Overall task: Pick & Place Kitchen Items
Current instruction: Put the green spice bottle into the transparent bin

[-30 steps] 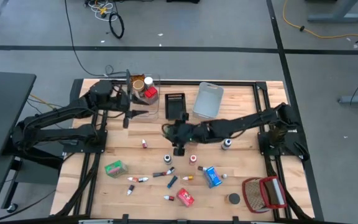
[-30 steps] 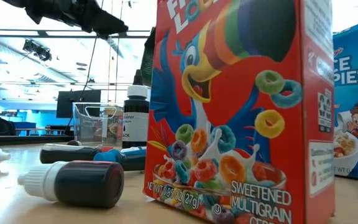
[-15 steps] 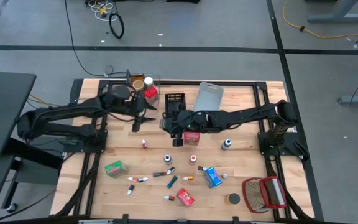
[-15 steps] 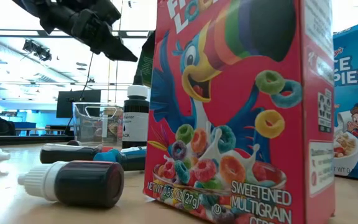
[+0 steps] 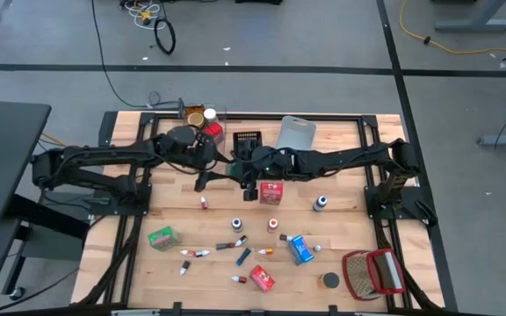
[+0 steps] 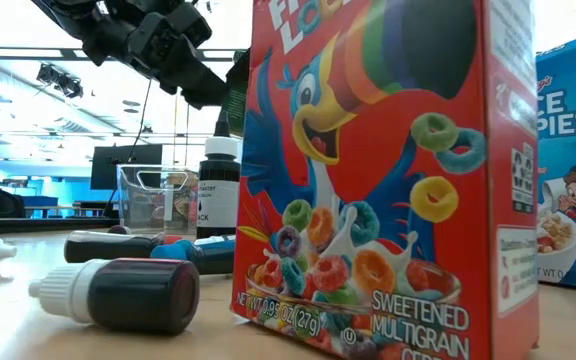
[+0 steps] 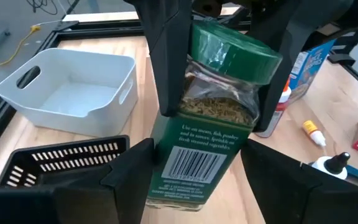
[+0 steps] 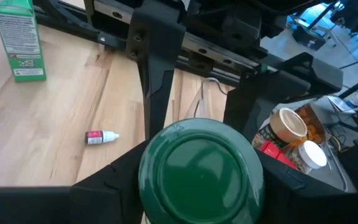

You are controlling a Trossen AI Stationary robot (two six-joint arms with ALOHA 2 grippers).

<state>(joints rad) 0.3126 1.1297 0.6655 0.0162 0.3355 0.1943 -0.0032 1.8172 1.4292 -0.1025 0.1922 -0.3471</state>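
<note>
Item: green-lidded herb jar (image 7: 219, 124), mid-air above table centre, clamped in right gripper (image 8: 197, 155); left gripper (image 7: 191, 165) spread wide around its base; handover judged underway: left should close squarely on label before right releases.

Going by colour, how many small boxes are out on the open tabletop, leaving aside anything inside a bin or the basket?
Red boxes: 2
Green box: 1
Blue box: 1
Total: 4
</note>
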